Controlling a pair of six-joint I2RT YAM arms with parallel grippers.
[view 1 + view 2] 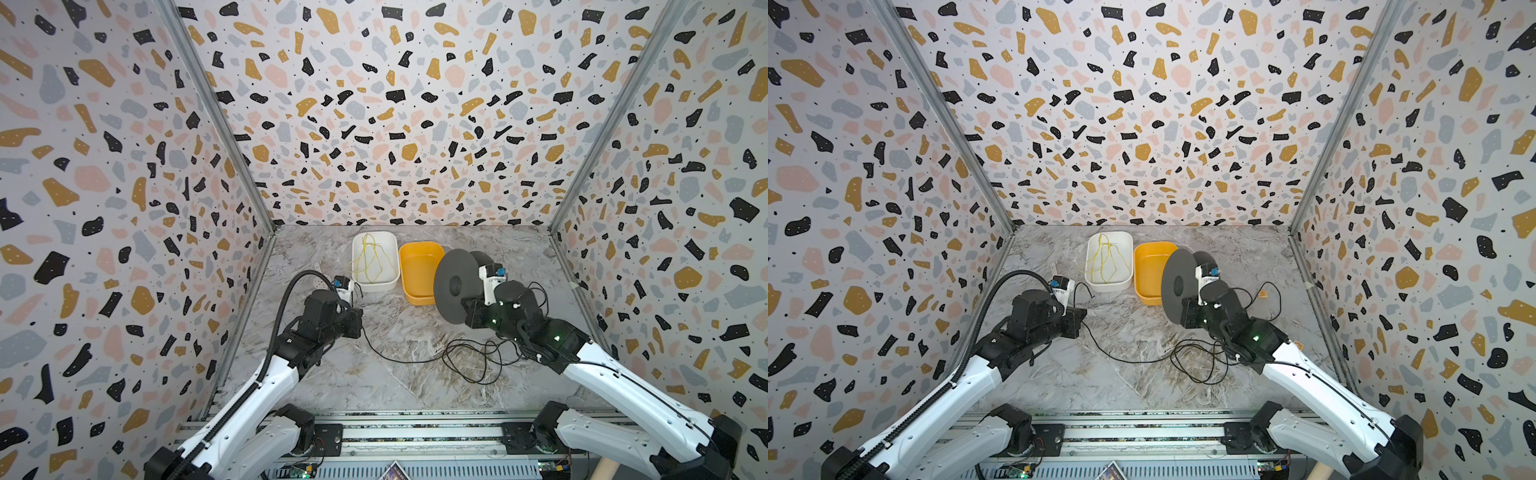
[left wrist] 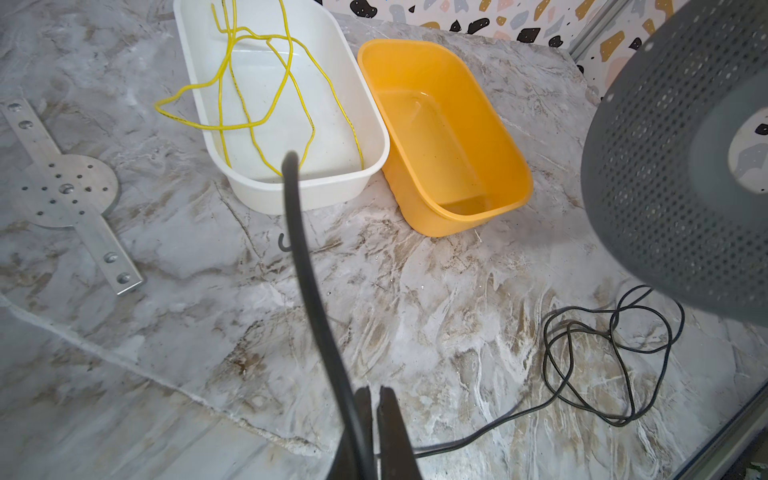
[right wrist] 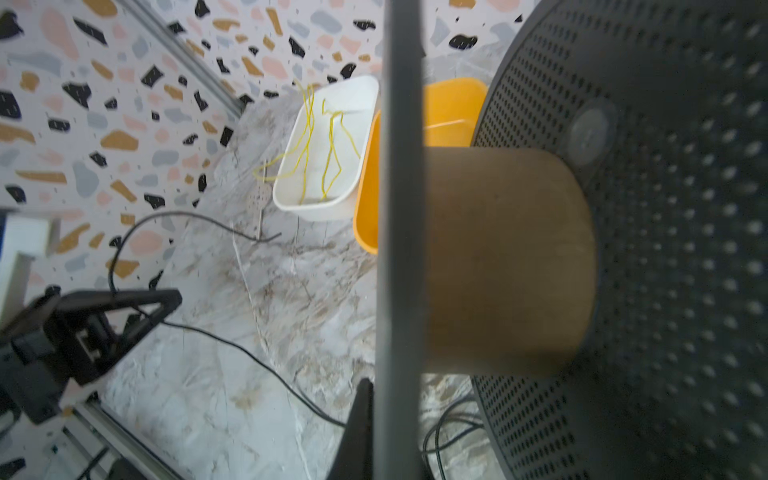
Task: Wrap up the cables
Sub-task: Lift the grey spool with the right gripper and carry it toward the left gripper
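The cables are one thin black cord (image 1: 399,360) lying on the marble table, with loose loops (image 1: 469,361) (image 1: 1196,361) in front of the right arm. My left gripper (image 1: 360,322) (image 1: 1084,318) (image 2: 374,392) is shut on the cord near one end. In the left wrist view the short free end (image 2: 307,270) sticks up past the jaws. My right gripper (image 1: 467,309) (image 1: 1185,311) (image 3: 388,390) is shut on one flange of a grey perforated spool (image 1: 453,286) (image 2: 673,166), held on edge above the table. Its brown core (image 3: 507,262) is bare.
A white tub (image 1: 374,286) (image 2: 299,195) holds a thin yellow cord (image 1: 370,259), part of it over the rim. An orange tub (image 1: 417,298) (image 2: 449,220) stands beside it, just behind the spool. A flat metal plate (image 2: 62,187) lies at the left. Patterned walls close three sides.
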